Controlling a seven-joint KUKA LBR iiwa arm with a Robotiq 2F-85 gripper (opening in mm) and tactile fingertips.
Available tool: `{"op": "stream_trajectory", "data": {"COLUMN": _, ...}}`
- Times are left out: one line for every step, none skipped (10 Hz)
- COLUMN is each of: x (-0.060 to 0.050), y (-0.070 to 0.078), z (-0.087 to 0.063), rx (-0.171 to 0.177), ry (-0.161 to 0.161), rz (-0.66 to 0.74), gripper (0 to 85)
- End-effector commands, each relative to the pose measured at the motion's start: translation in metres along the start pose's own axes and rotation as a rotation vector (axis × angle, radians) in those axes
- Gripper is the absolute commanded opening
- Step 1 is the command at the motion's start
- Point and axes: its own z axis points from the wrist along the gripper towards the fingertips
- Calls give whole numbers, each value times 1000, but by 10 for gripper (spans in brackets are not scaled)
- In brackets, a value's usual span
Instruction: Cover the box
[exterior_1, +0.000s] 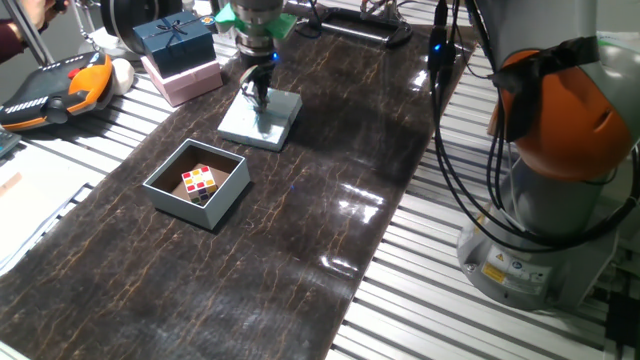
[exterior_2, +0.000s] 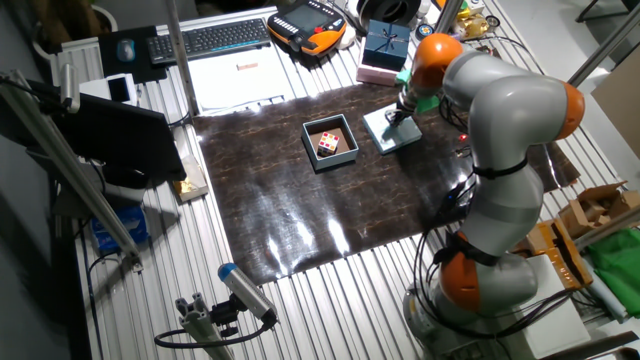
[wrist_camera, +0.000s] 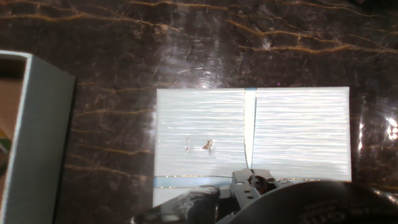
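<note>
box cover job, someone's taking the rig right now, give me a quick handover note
Gripper: down at the flat pale lid, fingertips at its surface; shut, but cannot tell whether it has a grasp on the lid's ribbon.
Lid: flat on the dark mat, beside the box and apart from it.
Box: open on the mat, a small colourful cube inside.
Done: the arm is at the lid.
Left: lift the lid, carry it over the box, set it down square on the rim.
</note>
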Motion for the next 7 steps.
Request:
{"op": "stream_trajectory", "data": {"x": 0, "y": 3, "z": -10, "rx": -3, "ry": 7, "rz": 5, "gripper": 7}}
{"op": "stream_trajectory", "data": {"x": 0, "y": 6, "z": -18, "rx": -3, "ry": 11, "rz": 8, "gripper": 7}}
{"op": "stream_trajectory", "data": {"x": -1, "y": 10, "z": -25, "rx": 2, "ry": 14, "rz": 8, "gripper": 7}}
{"op": "stream_trajectory", "data": {"x": -2, "y": 13, "z": -31, "rx": 6, "ry": 13, "rz": 11, "gripper": 7}}
{"op": "stream_trajectory", "data": {"x": -4, "y": 15, "z": -38, "rx": 7, "ry": 13, "rz": 15, "gripper": 7}}
{"op": "stream_trajectory", "data": {"x": -6, "y": 18, "z": -45, "rx": 11, "ry": 17, "rz": 20, "gripper": 7}}
{"op": "stream_trajectory", "data": {"x": -7, "y": 20, "z": -51, "rx": 9, "ry": 20, "rz": 26, "gripper": 7}}
